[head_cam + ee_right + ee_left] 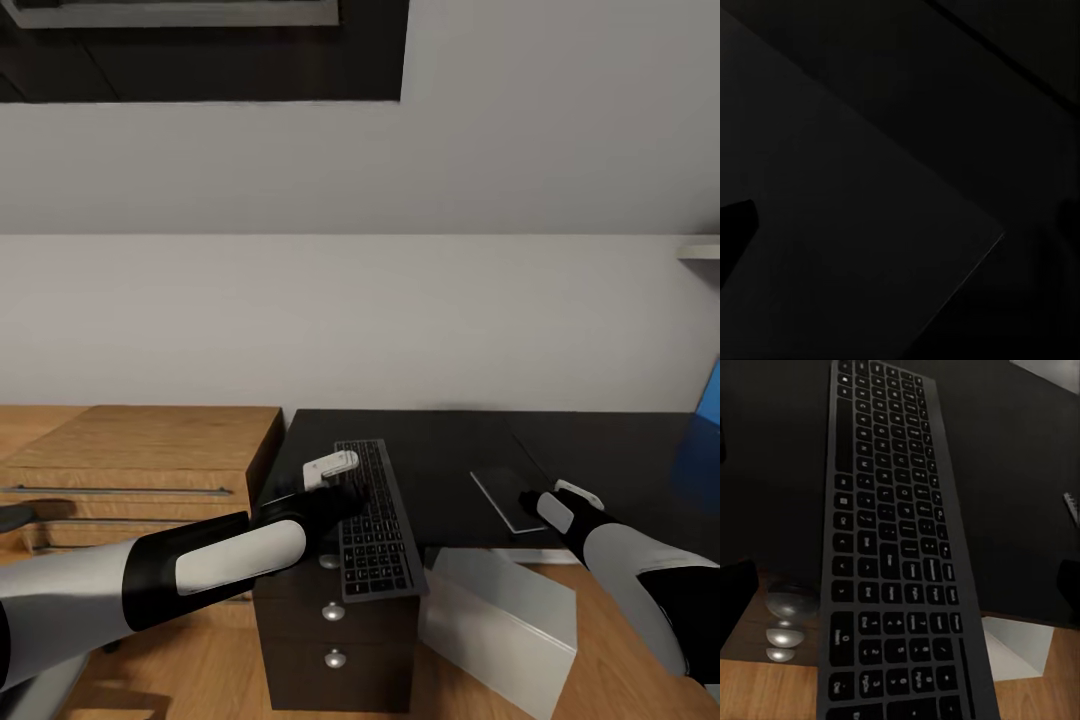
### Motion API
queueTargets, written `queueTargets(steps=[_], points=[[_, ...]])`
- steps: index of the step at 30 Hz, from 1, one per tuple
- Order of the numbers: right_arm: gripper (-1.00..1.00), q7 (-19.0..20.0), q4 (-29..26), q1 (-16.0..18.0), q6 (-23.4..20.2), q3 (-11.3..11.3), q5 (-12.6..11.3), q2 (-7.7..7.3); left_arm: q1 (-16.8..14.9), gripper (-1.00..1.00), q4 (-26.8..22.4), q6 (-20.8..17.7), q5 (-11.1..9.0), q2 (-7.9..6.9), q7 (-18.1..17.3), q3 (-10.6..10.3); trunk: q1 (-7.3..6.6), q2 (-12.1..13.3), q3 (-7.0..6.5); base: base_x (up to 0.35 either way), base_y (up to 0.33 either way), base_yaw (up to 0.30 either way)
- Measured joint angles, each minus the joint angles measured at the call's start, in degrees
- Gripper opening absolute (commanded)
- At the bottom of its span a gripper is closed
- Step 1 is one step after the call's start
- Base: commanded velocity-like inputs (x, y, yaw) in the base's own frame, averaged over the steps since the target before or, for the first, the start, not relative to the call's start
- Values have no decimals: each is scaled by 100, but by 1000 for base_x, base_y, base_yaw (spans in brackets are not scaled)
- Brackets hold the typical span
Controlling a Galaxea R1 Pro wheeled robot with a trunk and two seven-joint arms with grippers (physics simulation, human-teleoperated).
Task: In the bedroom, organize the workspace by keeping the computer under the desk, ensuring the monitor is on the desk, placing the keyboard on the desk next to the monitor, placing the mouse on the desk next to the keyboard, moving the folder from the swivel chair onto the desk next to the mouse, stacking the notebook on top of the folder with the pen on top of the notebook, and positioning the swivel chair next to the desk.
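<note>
Black glossy desk (450, 440), dark-keyed grey-framed keyboard (372, 515) overhanging, claw states unclear.

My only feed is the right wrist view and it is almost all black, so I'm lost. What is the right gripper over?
Observer: The right gripper is at the near right edge of the notebook, which lies flat on the desk. I cannot tell whether it is open or shut.
Operator: Where is the keyboard from there?
Observer: The keyboard is at the desk's left end, lying lengthwise away from the robot. Its near end overhangs the front edge.
Operator: And the left arm?
Observer: The left gripper is at the keyboard's left edge. I cannot tell its grip either.
</note>
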State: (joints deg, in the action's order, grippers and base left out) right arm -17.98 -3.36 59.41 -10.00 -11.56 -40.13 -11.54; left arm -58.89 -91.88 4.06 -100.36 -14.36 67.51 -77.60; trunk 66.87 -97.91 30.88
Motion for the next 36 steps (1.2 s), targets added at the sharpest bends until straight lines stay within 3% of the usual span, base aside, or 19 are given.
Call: queueTargets(steps=[7, 13, 22, 30, 36], points=[[100, 0, 0, 0, 0, 0, -1, 2, 0, 100, 0, 0, 0, 5, 0, -1, -154, 281, -126, 0, 0, 0], [100, 18, -6, 0, 33, -10, 8, 8, 0, 100, 0, 0, 0, 0, 0, -6, -154, 282, -126, 0, 0, 0], [100, 43, -17, 0, 78, -17, 362, 29, 0, 100, 0, -8, 7, 7, 0, -28, -157, 282, -126, 151, 0, 0], [100, 53, -17, -6, 227, -19, 444, 54, -2, 100, 0, -8, 15, 14, 0, -74, -155, 282, -126, 48, 0, 0], [100, 289, -8, -41, 345, -19, 693, 95, 1, 100, 0, -8, 29, 22, 3, -95, -157, 282, -126, 187, 0, 0]])
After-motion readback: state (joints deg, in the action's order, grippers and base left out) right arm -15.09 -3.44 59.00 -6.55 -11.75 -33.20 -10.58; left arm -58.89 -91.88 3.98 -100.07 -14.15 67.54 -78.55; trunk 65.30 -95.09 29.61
